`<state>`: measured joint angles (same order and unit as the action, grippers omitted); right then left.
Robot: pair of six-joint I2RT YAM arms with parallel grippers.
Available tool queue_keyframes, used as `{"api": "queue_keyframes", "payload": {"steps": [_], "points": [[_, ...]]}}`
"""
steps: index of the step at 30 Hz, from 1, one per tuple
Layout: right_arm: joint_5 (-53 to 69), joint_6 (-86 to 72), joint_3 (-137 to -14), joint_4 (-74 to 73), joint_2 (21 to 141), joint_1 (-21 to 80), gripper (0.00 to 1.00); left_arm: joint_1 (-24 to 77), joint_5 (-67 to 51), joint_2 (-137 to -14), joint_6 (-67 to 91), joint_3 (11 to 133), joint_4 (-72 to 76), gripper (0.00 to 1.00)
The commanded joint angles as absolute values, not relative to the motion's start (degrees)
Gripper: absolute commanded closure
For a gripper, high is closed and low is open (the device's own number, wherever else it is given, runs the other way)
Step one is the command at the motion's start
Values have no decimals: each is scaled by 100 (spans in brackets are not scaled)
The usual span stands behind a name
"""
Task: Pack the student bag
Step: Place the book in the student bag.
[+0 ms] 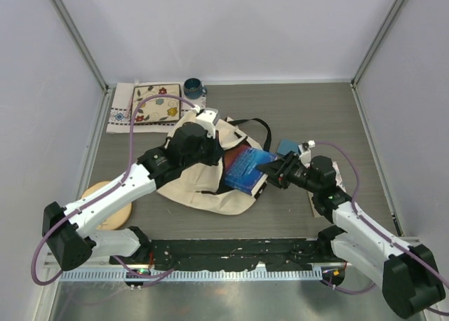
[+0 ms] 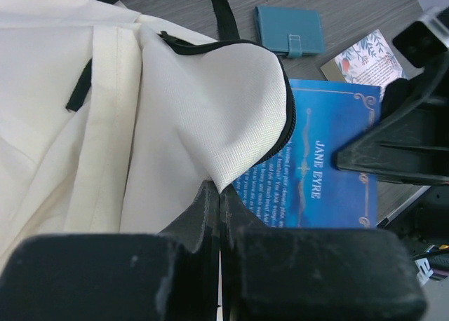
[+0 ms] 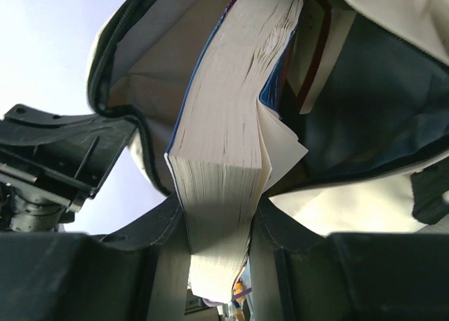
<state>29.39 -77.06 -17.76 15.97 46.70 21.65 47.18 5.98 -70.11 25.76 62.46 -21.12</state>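
Note:
The cream student bag lies in the middle of the table, its zipped mouth facing right. My left gripper is shut on a corner of the bag's top flap and holds it up. A thick blue book titled Jane Eyre is partly inside the mouth. My right gripper is shut on its page edge. Past the book, the right wrist view shows the dark lining of the bag.
A teal wallet and a floral printed card lie right of the bag. A flowered cloth and a blue mug sit at the back left. A round wooden board lies near left.

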Motion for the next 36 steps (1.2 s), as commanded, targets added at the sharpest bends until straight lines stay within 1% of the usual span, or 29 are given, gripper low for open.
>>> {"api": "queue_keyframes", "payload": {"steps": [1,4,6,9,10,14,17,21,24,25,28,32,34,35,36], "points": [[2945,-7639,-2205,3743,5349,2284,99,4720,185,-6733,2628,6354,-1336,100],[2953,-7664,-2434,4437,6096,2425,99,4729,27,-6654,2628,6302,-1266,100],[2831,-7690,-2531,4858,6380,2522,99,4737,18,-6601,2602,6275,-1239,100],[2462,-7594,-2698,5167,6872,2864,99,4729,18,-6574,2584,6249,-1257,100],[2365,-7559,-2750,5246,6977,2987,99,4729,-200,-6583,2584,6249,-1257,100],[1795,-7374,-2996,5642,7670,3576,99,4729,-422,-6609,2584,6214,-1292,100],[1504,-7260,-3085,5914,8041,3770,99,4737,-510,-6574,2619,6135,-1275,100],[680,-7164,-3067,6441,8603,4182,99,4746,-536,-6504,2646,6135,-1213,100],[204,-6961,-3164,6547,8806,4385,99,4737,-606,-6478,2672,6108,-1169,100],[-233,-6865,-3181,6626,8955,4516,99,4737,-624,-6495,2672,6108,-1178,100],[-701,-6759,-3392,6750,9349,4657,99,4737,-685,-6478,2681,6082,-1169,100],[-914,-6881,-3664,6821,9929,4737,99,4737,-642,-6407,2716,5977,-1169,100],[-888,-6917,-3674,6750,10046,4781,93,4737,-502,-6337,2725,5907,-1169,100],[-931,-6917,-3630,6637,10055,4807,86,4746,-457,-6328,2725,5898,-1204,100],[-940,-6917,-3621,6192,10011,4799,71,4737,-396,-6311,2716,5889,-1230,100]]}}
